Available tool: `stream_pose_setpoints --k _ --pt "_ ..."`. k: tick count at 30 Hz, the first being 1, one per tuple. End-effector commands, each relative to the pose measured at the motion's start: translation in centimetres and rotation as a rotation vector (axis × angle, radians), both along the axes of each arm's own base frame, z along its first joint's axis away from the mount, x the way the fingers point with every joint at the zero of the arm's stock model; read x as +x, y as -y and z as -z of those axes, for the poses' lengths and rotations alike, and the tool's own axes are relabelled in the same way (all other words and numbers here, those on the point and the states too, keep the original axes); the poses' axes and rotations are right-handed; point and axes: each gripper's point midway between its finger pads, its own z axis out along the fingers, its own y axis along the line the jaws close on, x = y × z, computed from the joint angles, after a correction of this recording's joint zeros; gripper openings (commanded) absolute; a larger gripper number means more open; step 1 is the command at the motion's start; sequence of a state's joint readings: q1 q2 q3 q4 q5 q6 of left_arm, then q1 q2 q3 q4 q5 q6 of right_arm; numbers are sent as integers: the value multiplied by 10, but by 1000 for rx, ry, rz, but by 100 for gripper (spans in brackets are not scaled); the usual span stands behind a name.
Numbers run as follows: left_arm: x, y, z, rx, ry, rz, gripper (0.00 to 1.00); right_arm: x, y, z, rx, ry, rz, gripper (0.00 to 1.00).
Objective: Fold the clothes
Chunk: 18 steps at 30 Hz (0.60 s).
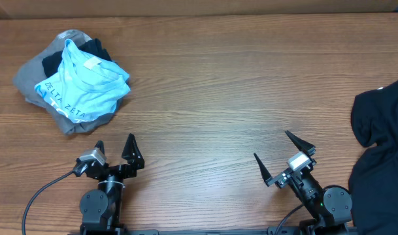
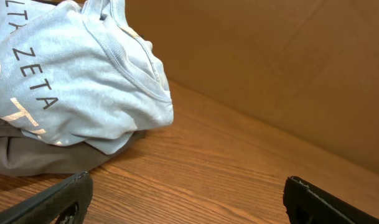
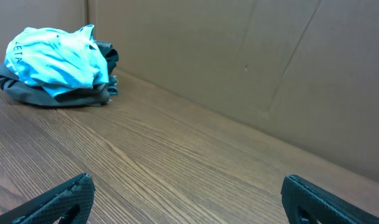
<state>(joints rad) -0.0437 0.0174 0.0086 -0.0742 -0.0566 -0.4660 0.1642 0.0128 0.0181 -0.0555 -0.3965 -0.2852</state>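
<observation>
**A:** How are the arms posed?

**B:** Both sit low at the near edge of the table [image 1: 205,78]. The left gripper [image 1: 115,142] points toward the far side, fingers spread wide with nothing between them. The right gripper [image 1: 272,145] angles toward the far left, also spread and empty.

**A:** And the clothes?

**B:** At far left lies a crumpled heap with no clear long axis. The light blue shirt [image 1: 87,85] is on top, its lettering running diagonally. At the right edge a black garment [image 1: 381,143] stretches near to far, cut off by the frame.

**A:** How many?

**B:** Two arms and two lots of clothing. The heap shows three pieces: the shirt, a grey garment [image 1: 29,81] and a dark garment [image 1: 51,63].
</observation>
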Motion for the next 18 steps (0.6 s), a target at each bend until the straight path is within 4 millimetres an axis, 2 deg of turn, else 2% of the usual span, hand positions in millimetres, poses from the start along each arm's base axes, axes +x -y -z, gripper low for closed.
stream_pose_setpoints --k 1,18 --pt "0 -9 -6 -4 27 -53 100 0 0 2 1 2 -2 100" --pt "-1 -9 -3 -3 17 -49 100 0 0 2 0 2 -2 100"
